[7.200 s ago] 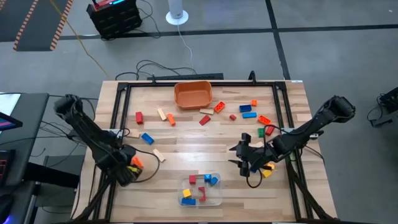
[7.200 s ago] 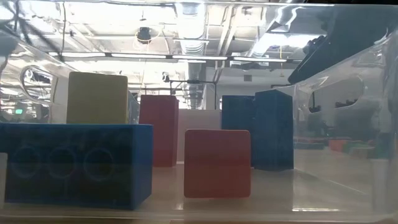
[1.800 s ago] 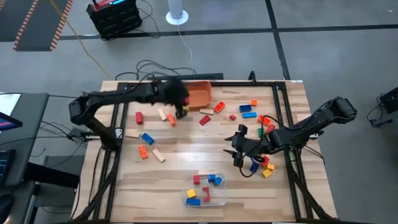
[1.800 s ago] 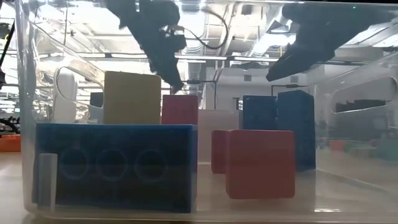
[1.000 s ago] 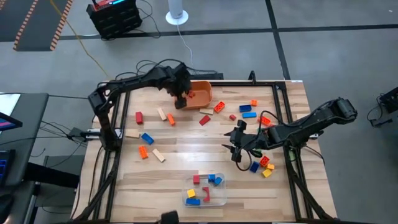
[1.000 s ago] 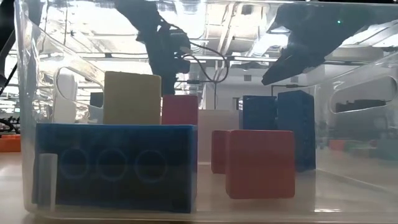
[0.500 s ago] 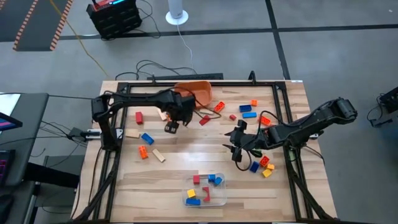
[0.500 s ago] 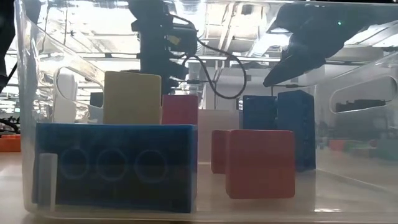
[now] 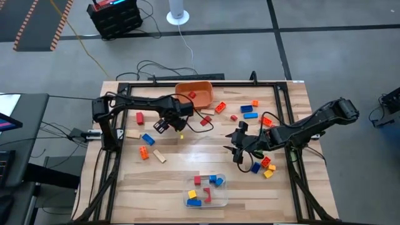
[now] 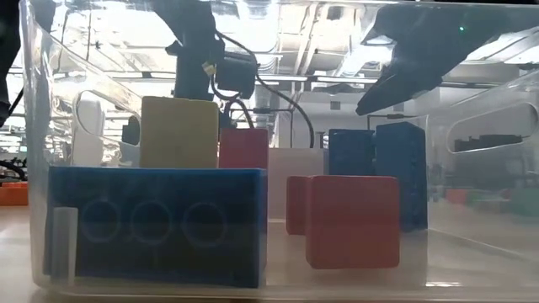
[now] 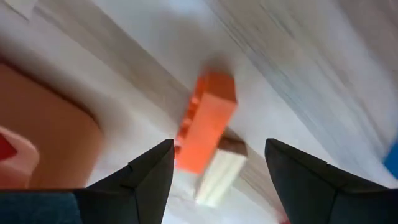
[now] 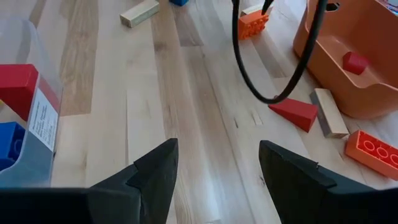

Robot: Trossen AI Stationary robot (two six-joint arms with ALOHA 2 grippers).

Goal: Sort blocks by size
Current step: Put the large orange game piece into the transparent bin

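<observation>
The left gripper (image 9: 161, 124) hangs with fingers spread and empty over an orange brick (image 11: 205, 124) lying against a tan one (image 11: 219, 179) on the pale wood table (image 9: 187, 162); half a second ago it was nearer the orange bowl (image 9: 201, 95), which now holds a red block (image 9: 192, 95). The right gripper (image 9: 236, 149) waits open and empty at mid-table. Other smooth plastic blocks (image 10: 157, 227) sit in the clear tub (image 9: 203, 194).

High view evenly lit, sharp, soft short shadows under arms on bench (image 9: 206, 169). Low view backlit: ceiling lights glare at 12 o'clock, tub (image 10: 472, 168) wall reflections at 3, arms silhouetted. Left wrist view heavily motion-blurred, orange brick (image 11: 205, 124) smeared. Right wrist view bright, mostly sharp, cable (image 12: 261, 68) slightly soft.
</observation>
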